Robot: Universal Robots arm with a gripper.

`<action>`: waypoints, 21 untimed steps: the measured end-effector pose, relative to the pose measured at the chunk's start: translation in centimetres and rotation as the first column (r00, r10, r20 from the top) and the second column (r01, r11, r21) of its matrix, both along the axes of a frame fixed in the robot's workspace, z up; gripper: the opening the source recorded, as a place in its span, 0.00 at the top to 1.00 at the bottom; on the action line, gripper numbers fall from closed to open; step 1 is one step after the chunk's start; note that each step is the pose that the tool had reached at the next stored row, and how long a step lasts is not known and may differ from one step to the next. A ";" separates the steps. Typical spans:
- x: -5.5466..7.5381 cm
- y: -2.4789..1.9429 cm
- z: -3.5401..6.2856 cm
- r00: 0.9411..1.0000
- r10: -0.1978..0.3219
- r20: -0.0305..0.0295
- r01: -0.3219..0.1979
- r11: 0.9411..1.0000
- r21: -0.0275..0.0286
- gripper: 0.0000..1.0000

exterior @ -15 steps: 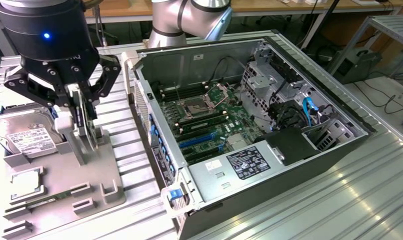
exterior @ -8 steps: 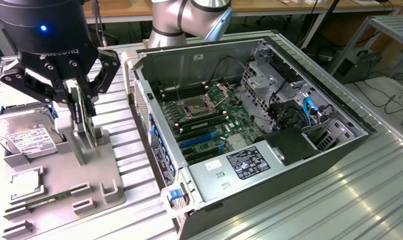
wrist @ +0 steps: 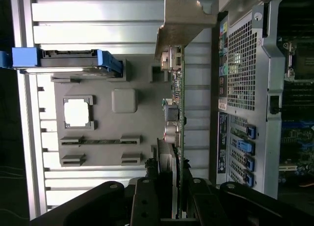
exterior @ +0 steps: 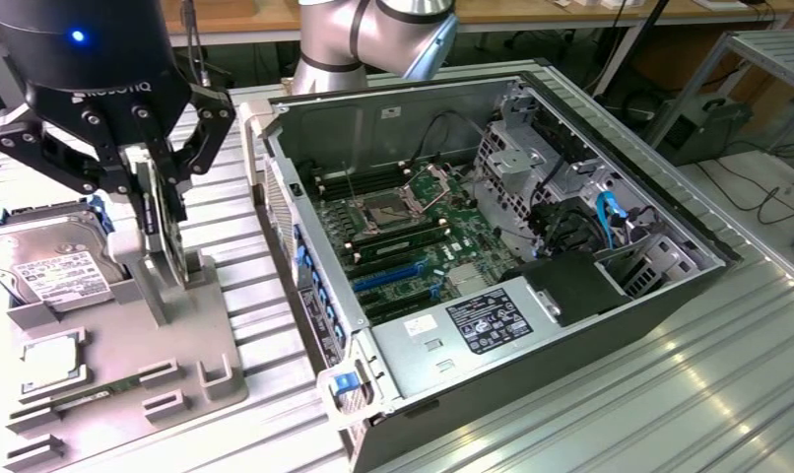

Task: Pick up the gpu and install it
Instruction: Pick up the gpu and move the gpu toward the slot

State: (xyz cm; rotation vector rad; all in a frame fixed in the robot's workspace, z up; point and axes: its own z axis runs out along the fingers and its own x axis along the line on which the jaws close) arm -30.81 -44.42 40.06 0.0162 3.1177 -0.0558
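Observation:
The gpu (exterior: 161,258) stands on edge, a thin green card over the grey holder plate (exterior: 220,340) at the exterior view's left. My gripper (exterior: 158,197) comes down on it from above, a black finger on each face, shut on the card. In the wrist view the gpu (wrist: 179,115) runs edge-on away from my gripper (wrist: 169,199), and its silver end bracket (wrist: 184,19) is at the far end. Whether the card's lower edge still rests in the holder's slot I cannot tell.
The open computer case (exterior: 660,296) lies beside the holder, motherboard (exterior: 411,236) facing up with blue slots (exterior: 386,278). On the holder are a hard drive (exterior: 42,261), a square chip (wrist: 77,112) and a memory stick (wrist: 100,140). The case's rear panel (wrist: 245,88) is close to the card.

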 end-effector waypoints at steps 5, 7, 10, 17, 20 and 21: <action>0.0 0.00 0.52 1.000 0.000 0.000 0.000 1.000 0.000 0.72; 0.0 0.00 0.69 1.000 0.000 0.000 0.000 1.000 0.000 0.72; 0.0 0.00 1.09 1.000 0.000 0.000 0.000 1.000 0.000 0.72; 0.0 0.00 2.47 1.000 0.000 0.000 0.000 1.000 0.000 0.72; 0.0 0.00 3.10 1.000 0.000 0.000 0.000 1.000 0.000 0.72; 0.0 0.00 3.36 1.000 0.000 0.000 0.000 1.000 0.000 0.72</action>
